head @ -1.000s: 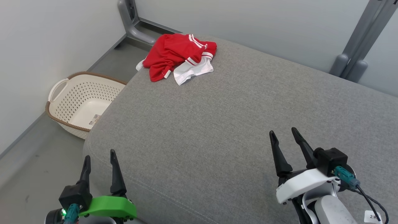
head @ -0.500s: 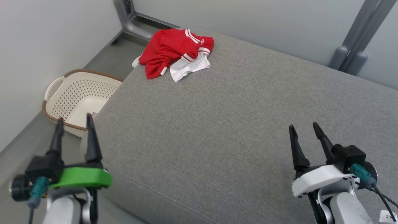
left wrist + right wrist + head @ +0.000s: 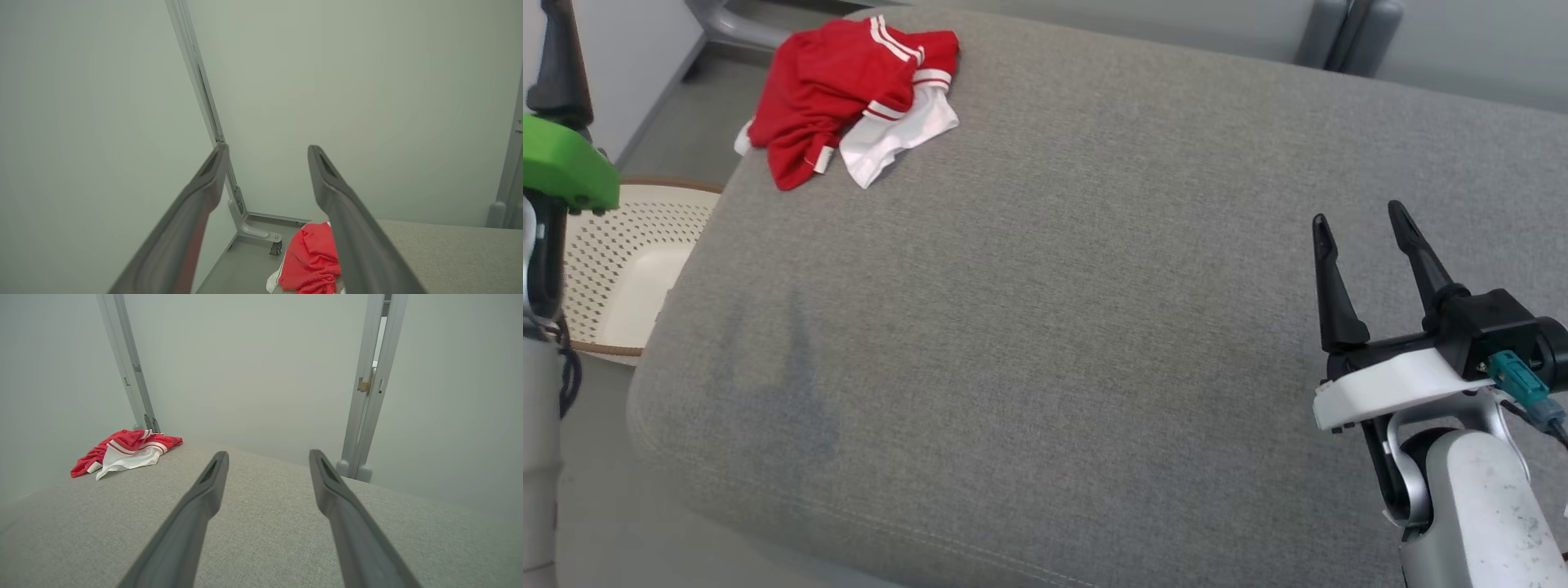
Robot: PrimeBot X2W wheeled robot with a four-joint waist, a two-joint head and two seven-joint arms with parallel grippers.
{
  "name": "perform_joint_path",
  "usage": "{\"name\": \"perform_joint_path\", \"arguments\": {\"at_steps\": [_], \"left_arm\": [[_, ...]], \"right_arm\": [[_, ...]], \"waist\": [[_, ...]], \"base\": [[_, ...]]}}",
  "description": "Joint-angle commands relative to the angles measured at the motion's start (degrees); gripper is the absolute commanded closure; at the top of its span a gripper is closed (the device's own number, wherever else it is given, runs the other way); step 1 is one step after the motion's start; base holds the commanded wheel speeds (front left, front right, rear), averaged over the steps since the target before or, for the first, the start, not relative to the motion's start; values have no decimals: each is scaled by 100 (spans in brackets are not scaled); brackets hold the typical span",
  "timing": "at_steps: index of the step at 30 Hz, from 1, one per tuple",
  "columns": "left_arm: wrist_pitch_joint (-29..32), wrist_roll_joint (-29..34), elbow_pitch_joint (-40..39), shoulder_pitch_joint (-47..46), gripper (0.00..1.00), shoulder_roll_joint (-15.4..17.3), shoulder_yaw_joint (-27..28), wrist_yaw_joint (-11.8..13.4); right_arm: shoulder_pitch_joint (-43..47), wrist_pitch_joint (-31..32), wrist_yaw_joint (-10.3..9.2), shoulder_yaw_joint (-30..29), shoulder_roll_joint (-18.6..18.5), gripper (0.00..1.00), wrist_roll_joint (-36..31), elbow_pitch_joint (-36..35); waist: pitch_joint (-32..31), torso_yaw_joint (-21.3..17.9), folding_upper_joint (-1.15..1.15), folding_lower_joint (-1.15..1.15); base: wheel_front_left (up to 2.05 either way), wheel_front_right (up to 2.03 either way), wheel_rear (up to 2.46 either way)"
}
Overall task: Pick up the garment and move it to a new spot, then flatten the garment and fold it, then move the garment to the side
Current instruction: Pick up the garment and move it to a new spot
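A crumpled red-and-white garment (image 3: 849, 90) lies at the bench's (image 3: 1045, 327) far left corner, overhanging the edge. The left gripper (image 3: 267, 149) and right gripper (image 3: 1357, 214) hang empty with jaws apart, well short of it. A clumsy grab could push it off toward the basket (image 3: 621, 269).

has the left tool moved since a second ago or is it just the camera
Yes. In the head view the left tool sat below the basket; now its green mount stands above the basket's rim, so it went up and forward.
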Motion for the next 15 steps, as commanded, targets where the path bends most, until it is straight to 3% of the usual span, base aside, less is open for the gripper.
{"name": "perform_joint_path", "arguments": {"at_steps": [1,7,15], "left_arm": [[103,30,239,-271,0,109,-51,-71],[395,-172,1365,-989,0,82,-403,-286],[463,-687,2351,-1129,0,74,-1112,-366]], "right_arm": [[-127,48,-9,-4,-24,0,-32,-105],[-281,190,-9,-209,-22,0,-219,-514],[-282,225,-9,-401,-22,0,-252,-707]], "waist": [[808,-717,0,0],[1407,-983,0,0],[1809,-1202,0,0]], "base": [[0,0,0],[0,0,0],[0,0,0]]}}
